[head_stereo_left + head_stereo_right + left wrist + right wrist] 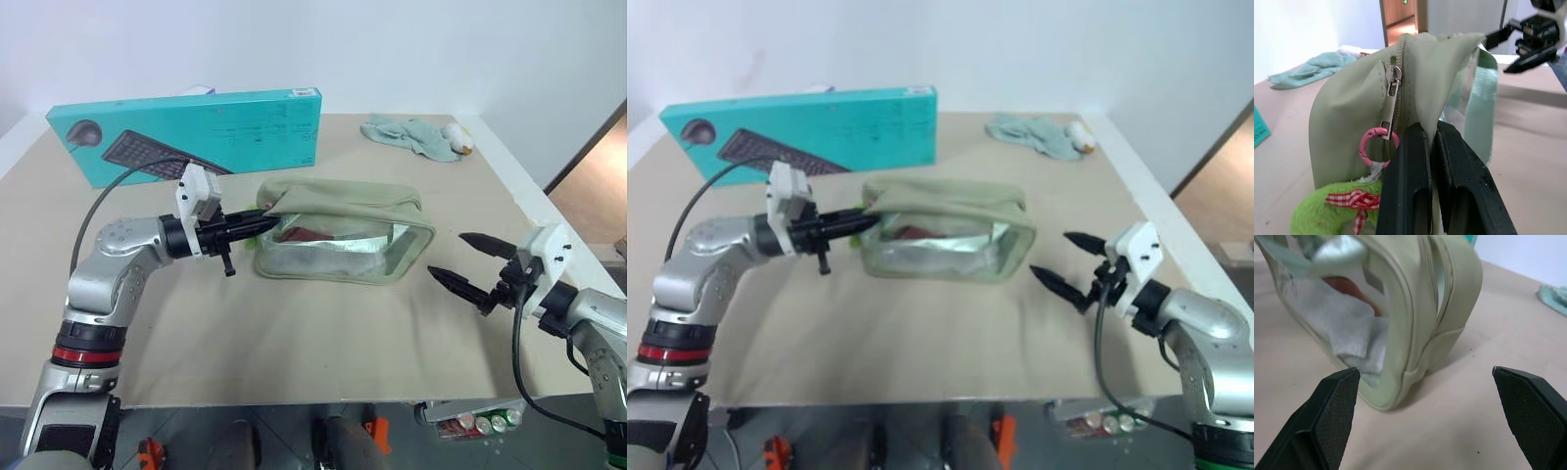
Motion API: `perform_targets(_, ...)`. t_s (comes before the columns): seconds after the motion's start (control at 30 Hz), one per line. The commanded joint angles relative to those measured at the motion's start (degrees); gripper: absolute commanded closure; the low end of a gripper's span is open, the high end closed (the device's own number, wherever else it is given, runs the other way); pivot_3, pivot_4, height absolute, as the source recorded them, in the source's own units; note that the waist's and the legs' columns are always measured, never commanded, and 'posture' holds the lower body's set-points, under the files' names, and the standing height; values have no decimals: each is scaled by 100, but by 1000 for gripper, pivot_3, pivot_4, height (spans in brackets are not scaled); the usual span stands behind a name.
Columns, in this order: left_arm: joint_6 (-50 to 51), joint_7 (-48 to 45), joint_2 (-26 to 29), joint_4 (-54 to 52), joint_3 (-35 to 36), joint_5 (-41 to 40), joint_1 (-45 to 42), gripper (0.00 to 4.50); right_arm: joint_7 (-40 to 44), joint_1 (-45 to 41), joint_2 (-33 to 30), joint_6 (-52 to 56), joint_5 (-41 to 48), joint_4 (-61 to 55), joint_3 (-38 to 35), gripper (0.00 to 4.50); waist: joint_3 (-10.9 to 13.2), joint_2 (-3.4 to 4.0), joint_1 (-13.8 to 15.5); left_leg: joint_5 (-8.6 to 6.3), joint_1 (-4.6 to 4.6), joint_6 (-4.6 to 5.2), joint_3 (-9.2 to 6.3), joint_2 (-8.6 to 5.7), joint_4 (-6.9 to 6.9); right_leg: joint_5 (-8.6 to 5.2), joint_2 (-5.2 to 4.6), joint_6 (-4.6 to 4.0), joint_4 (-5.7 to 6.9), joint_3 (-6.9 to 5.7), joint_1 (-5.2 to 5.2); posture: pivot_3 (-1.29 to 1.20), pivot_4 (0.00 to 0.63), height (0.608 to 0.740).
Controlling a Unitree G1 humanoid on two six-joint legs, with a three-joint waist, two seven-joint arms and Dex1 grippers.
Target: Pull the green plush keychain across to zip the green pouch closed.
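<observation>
The green pouch [343, 211] lies across the middle of the table, with clear window sides and a pale green strap [1483, 98]. My left gripper [263, 223] reaches in level from the left and is shut on the fabric at the pouch's left end. In the left wrist view the zipper slider [1392, 93] sits at this end. A pink ring [1378, 147] hangs from it and carries the green plush keychain [1327, 215], which dangles beside my fingers [1405, 186]. My right gripper [447, 255] is open to the right of the pouch, apart from it and empty.
A long teal keyboard box [196, 132] stands behind the pouch at the back left. A pale teal cloth [407, 132] with a small white-and-orange toy [458, 140] lies at the back right. The table's front edge [294, 399] is close, and cans [480, 423] show below it.
</observation>
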Motion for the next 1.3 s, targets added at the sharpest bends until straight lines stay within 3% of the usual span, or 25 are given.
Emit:
perform_targets(0.03,436,299,-19,-557,129,-305,45,4458,-256,-201,-62,185,244,-514,-157,0,0,0,0,0,0,0,-1,1,2,0,0,0,0,-2,1,0,150,740)
perform_targets(0.2,655,561,-32,-722,161,-371,210,4458,-416,-722,-4,386,345,-641,222,0,0,1,-4,1,5,1,1,0,2,3,0,4,0,4,2,0,150,740)
perform_targets(0.67,-39,296,131,114,91,111,-106,4458,563,-1603,-276,-3,85,595,896,0,0,1,-1,1,3,2,2,-1,2,2,2,-1,0,1,2,0,150,740)
perform_targets(0.83,-66,340,60,117,65,115,-158,4500,679,-1813,-255,106,148,750,921,1482,0,1,-1,1,3,2,3,1,2,2,3,-1,0,3,1,0,150,740)
perform_targets(1.1,19,478,-63,-46,32,94,-118,4500,633,-1811,-128,291,204,608,986,4358,0,1,1,1,2,2,2,1,2,3,2,-1,0,3,2,0,150,740)
perform_targets(1.3,154,593,-86,-126,66,18,-179,4500,667,-1770,-124,277,120,608,1033,4487,0,1,1,1,3,2,1,1,2,3,2,-1,0,2,2,0,150,740)
